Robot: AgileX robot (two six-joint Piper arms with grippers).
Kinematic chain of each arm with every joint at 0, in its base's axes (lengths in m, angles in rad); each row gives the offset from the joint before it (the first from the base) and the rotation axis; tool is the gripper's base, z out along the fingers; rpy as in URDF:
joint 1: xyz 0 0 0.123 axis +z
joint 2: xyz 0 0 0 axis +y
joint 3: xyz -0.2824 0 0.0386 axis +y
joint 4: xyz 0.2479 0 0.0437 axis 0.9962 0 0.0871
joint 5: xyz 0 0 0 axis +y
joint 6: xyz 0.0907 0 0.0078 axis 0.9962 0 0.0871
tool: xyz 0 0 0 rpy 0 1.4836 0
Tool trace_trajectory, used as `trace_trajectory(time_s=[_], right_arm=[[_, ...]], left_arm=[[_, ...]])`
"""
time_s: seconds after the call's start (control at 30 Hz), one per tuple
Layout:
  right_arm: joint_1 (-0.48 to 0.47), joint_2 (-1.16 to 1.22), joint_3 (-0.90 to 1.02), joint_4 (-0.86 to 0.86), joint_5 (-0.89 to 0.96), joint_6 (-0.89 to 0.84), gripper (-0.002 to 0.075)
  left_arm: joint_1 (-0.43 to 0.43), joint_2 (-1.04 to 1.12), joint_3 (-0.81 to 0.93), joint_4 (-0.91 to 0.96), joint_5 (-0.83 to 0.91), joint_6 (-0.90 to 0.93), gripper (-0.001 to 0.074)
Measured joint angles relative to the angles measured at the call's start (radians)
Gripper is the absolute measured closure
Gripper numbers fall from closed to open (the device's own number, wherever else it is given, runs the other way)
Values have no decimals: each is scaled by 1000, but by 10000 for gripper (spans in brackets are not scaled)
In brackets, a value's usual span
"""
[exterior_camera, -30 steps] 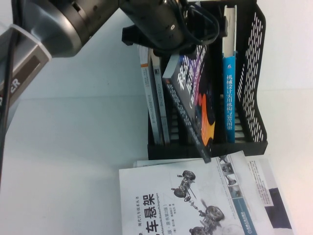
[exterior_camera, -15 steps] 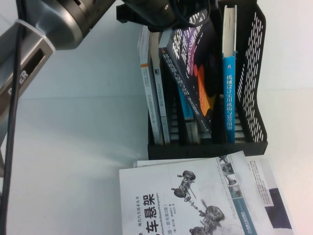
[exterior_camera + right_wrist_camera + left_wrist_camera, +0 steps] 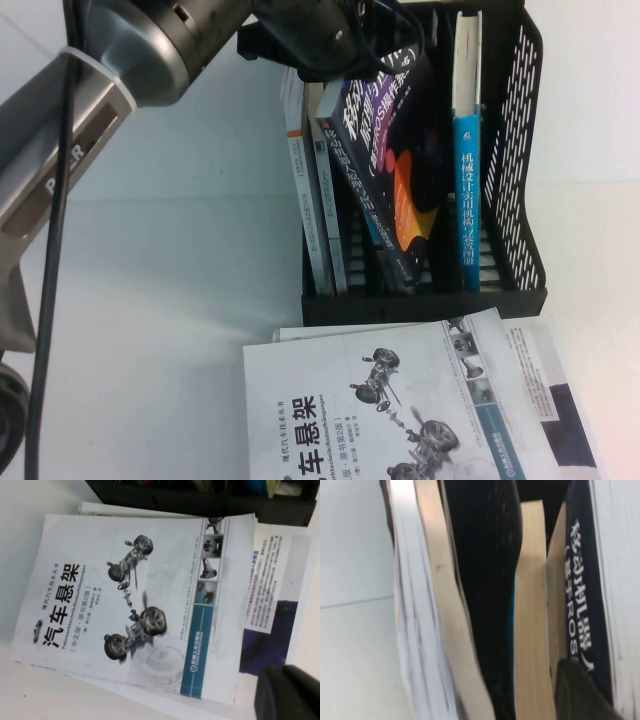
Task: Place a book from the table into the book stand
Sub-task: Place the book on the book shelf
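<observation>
left tool (image 3: 345,55): over far end of stand (image 3: 520,290), pinching top of book (image 3: 395,180) | book: tilted in middle slot | right tool (image 3: 290,695): above white book (image 3: 400,410) on counter (image 3: 150,300), shut

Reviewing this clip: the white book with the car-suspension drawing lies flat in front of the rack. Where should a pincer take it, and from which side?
Probably by the bare left edge of the white book, coming from the left at table height: it lies flat on other sheets, the book stand blocks the far edge. The left pincer is at the stand with the dark book; the right pincer hovers near the white book.
</observation>
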Motion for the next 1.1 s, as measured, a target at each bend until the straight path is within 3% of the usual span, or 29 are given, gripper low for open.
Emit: trace_trajectory(time_s=[0.33, 0.63, 1.1], right_arm=[[0, 0, 0, 0, 1, 0, 729], [0, 0, 0, 0, 1, 0, 729], [0, 0, 0, 0, 1, 0, 729]], left_arm=[[0, -49, -114, -9, 210, 44, 622], [0, -59, -153, -5, 233, 52, 622], [0, 119, -153, -6, -51, 108, 622]])
